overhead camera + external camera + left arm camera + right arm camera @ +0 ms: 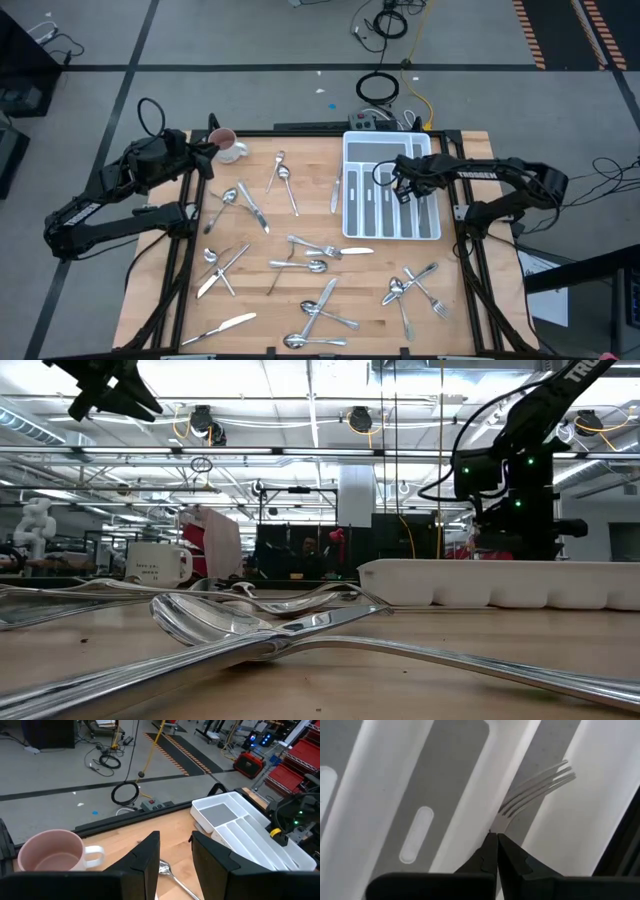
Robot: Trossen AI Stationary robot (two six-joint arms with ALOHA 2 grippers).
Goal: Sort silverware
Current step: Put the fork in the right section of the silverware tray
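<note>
Silverware (310, 265) lies scattered over the wooden table: forks, spoons and knives. A white compartmented tray (347, 190) stands at the far right. My right gripper (398, 180) hangs over the tray, pointing steeply down, shut on a fork (540, 785) above one of the long slots (445, 780). My left gripper (210, 150) waits raised at the far left, open, with nothing between its fingers (150, 855). A pink-and-white mug (50, 852) stands just beyond it, and a spoon (167, 869) lies below it. My right gripper pinches the fork's neck (499, 822), just behind the tines, between its two fingertips (490, 847). The fingers come from above, pointing down. The tines reach out beyond the fingertips over the tray's slot; the handle is hidden behind the fingers. Whether the fork touches the tray, I cannot tell.
Pieces lie crossed in small heaps at the near middle (320, 310) and near right (410, 285). In the low view a spoon and a knife (260, 630) lie close in front, with the tray's wall (500, 585) behind. Cables and a power strip (375, 118) lie past the far edge.
</note>
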